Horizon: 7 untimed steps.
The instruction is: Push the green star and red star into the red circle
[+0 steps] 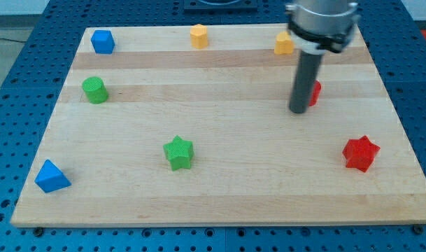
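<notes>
Barely begun, judging by the layout: both stars sit well apart from the red circle (315,92) and from each other. Green star (178,152) low on the board, a little to the view's left of centre. Red star (360,153) near the view's bottom right. Red circle up on the view's right, mostly hidden behind the dark rod, only a sliver of red showing at the rod's right edge. My tip (298,110) down at the board, touching or just beside that circle on its left side; cannot tell which. No jaws to open or close, just a plain rod, holding nothing. Still left, by this reading: both pushes, the red star up and slightly leftward, the green star a long way across toward the view's right.

Board (219,196) of pale wood, laid in lengthwise planks with faint grain, smooth and matte. Blocks look like smooth moulded plastic with chunky, flat-topped, softly edged forms. Also present: blue cube (102,41) at top left, green cylinder (95,89) below it, blue triangle (51,176) at bottom left, yellow block (199,35) at top centre, another yellow block (283,43) partly behind the arm. Blue perforated table (17,105) around the board.
</notes>
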Tool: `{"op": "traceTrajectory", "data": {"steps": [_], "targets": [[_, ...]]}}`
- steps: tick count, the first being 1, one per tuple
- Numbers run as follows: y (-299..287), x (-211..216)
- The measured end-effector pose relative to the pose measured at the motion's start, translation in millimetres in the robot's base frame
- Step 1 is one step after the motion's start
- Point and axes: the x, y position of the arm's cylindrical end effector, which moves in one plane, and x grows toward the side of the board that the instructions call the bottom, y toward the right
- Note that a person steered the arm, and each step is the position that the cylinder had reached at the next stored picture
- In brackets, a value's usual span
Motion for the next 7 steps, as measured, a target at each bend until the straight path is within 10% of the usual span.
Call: {"op": "traceTrajectory", "data": {"steps": [1,3,4,7], "targets": [[21,-32],[132,49],[69,123],[-22,39]]}}
